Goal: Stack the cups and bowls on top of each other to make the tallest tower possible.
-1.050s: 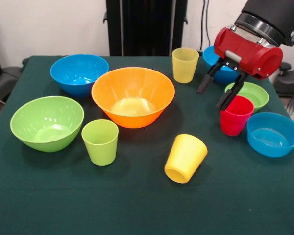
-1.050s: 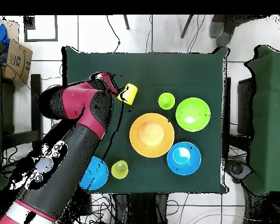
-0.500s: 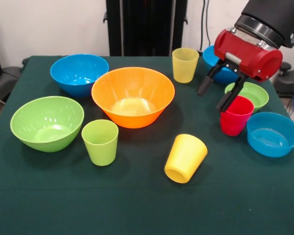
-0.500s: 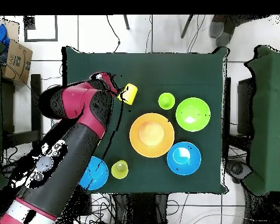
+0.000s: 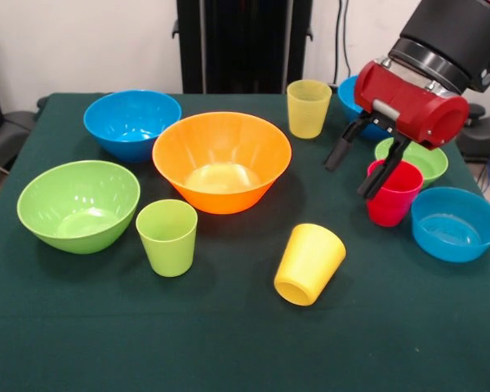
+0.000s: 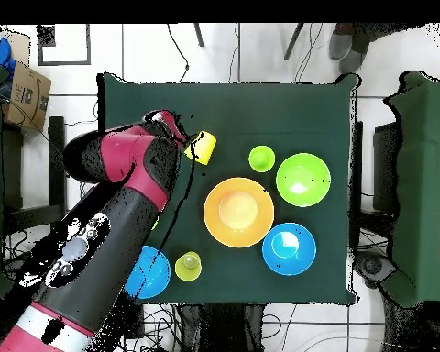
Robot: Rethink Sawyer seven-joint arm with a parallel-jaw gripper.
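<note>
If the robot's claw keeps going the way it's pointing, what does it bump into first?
Probably the red cup. The gripper is open and points down; one finger lines up in the front view with the cup's rim, the other beside it over bare cloth. Depth is hard to judge.

The arm (image 5: 461, 33) is black and cylindrical, with a silver ring where it joins a glossy red rounded wrist housing (image 5: 408, 102) bearing a small grey block. Two slim black fingers (image 5: 337, 152) form the end effector (image 5: 355, 167). From overhead, red, black and white-banded segments show
</note>
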